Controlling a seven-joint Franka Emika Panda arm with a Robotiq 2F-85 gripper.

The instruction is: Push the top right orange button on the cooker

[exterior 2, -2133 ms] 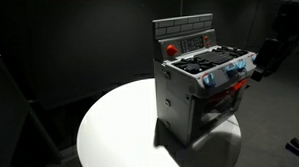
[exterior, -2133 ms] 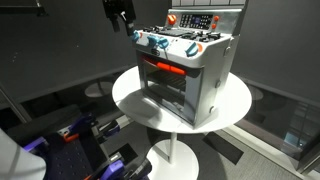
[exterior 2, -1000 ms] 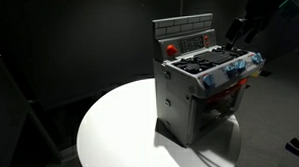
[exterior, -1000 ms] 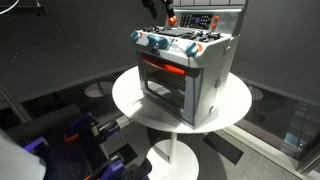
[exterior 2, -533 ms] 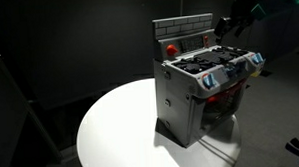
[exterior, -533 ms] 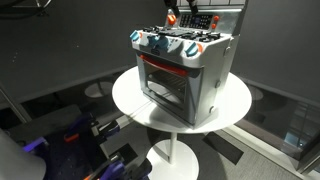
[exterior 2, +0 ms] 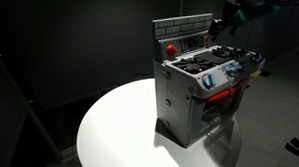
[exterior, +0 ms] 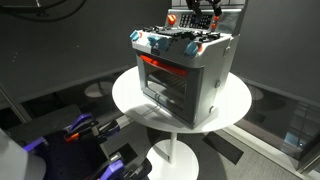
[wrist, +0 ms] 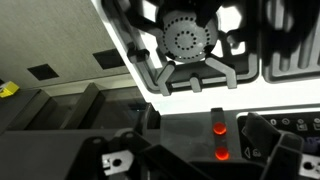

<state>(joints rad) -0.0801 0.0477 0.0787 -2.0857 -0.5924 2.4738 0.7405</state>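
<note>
In the middle of your scene lay the round white table (exterior 2: pixel 111 125). On it stood the small silver-grey toy cooker (exterior 2: pixel 176 103), its blue-and-white front knobs (exterior: pixel 160 42) facing away from the dark upright control panel (exterior 2: pixel 188 39) at the back. At that panel's left end sat the matching left-end orange button (exterior 2: pixel 170 50), well clear of your black gripper (exterior 2: pixel 214 29), which hung at the panel's right end, just above the burners.

The target, the tiny round orange-red button (wrist: pixel 218 128), showed in the wrist view just past the black burner grate (wrist: pixel 185 42) and close to the gripper. A second orange glow sat right beneath it, and I could not tell whether that was a reflection. The pictures showed that the jaws were spread apart.

You needed no grasp here, only contact. The button looked like hard, smooth plastic with a short, stiff travel, and a tip could have slid off its small face. The cooker seemed light enough to skid or rock backward on the smooth tabletop. A slow, square press on the button's centre would have suited it.
</note>
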